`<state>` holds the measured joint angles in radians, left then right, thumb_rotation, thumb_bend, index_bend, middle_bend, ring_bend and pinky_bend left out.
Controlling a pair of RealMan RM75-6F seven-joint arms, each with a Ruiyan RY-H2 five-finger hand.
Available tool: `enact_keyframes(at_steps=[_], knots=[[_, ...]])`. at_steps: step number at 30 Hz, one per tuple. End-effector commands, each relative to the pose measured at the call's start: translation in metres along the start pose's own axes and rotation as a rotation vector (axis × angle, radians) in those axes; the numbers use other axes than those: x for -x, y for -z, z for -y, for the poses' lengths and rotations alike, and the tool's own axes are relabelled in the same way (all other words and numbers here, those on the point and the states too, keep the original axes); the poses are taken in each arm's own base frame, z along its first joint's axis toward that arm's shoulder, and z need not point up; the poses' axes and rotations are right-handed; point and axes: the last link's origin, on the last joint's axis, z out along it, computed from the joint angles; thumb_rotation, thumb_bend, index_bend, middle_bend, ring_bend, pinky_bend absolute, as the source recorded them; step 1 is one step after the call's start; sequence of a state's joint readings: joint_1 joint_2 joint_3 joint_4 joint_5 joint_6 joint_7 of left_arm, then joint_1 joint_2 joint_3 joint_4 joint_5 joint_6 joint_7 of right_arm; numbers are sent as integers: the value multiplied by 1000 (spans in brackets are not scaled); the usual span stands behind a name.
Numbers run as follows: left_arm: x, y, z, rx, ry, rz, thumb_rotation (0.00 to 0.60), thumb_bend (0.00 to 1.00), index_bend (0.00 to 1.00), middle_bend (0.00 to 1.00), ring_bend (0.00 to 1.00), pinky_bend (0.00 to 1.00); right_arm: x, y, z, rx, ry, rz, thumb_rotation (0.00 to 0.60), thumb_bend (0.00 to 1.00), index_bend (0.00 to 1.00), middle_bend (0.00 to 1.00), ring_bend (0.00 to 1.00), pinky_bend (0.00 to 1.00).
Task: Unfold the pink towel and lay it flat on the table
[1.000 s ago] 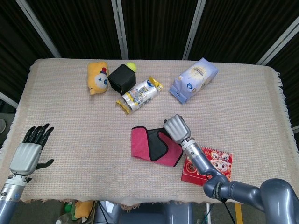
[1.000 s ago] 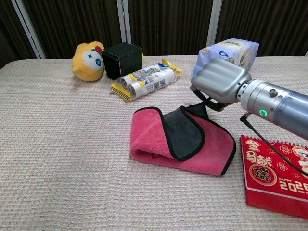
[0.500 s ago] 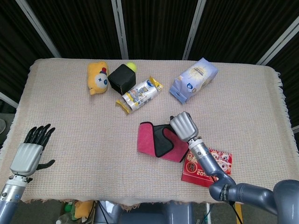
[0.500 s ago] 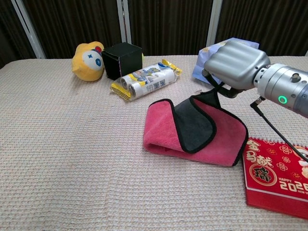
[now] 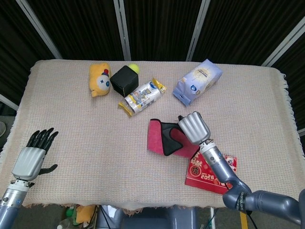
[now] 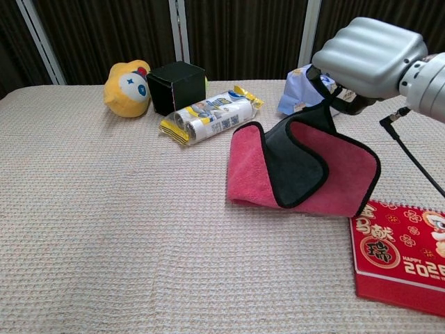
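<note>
The right hand point(image 6: 368, 56) pinches a corner of the pink towel point(image 6: 306, 167), which sags soft and limp, so I'd grip its black-trimmed edge; the left hand point(image 5: 31, 160) hangs open.

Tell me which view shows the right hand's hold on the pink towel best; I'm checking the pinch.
The chest view: the right hand grips the pink towel at its dark-edged corner, lifted, with the fingers showing underneath. The head view shows the hand's back covering the hold.

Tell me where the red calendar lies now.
The red calendar lies near the table's front edge on the robot's right, just in front of the pink towel.
</note>
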<state>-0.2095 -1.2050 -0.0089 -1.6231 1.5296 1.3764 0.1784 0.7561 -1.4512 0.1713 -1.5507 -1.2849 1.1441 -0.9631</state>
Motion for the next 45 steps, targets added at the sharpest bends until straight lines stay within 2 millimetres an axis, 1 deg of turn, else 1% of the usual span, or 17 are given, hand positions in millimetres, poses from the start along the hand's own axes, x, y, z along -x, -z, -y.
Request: enact_keyframes(at_steps=[1, 5, 14, 25, 31, 39, 45], knots=[[0, 0, 0, 1, 1, 0, 600, 0, 0, 0, 0, 0, -7, 3, -2, -2, 7, -17, 600, 588, 776, 1000, 1000, 980], [0, 0, 0, 0, 5, 1, 600, 0, 0, 0, 0, 0, -18, 3, -6, 0, 10, -42, 600, 587, 781, 1000, 1000, 980], [-4, 0, 1, -5, 20, -5, 600, 0, 0, 0, 0, 0, -53, 2, -11, 7, 13, -118, 600, 588, 785, 1000, 1000, 980], [-5, -1, 1, -5, 29, -5, 600, 0, 0, 0, 0, 0, -98, -20, -25, 86, 22, -176, 600, 588, 787, 1000, 1000, 980], [-3, -3, 4, -18, 35, 0, 600, 0, 0, 0, 0, 0, -124, -22, -35, 116, 30, -213, 600, 588, 790, 1000, 1000, 980], [-5, -2, 0, -5, 40, -5, 600, 0, 0, 0, 0, 0, -141, -24, -30, 109, 44, -233, 600, 588, 796, 1000, 1000, 980], [-6, -2, -1, -2, 47, -5, 600, 0, 0, 0, 0, 0, -153, -27, -20, 102, 51, -246, 600, 588, 796, 1000, 1000, 979]])
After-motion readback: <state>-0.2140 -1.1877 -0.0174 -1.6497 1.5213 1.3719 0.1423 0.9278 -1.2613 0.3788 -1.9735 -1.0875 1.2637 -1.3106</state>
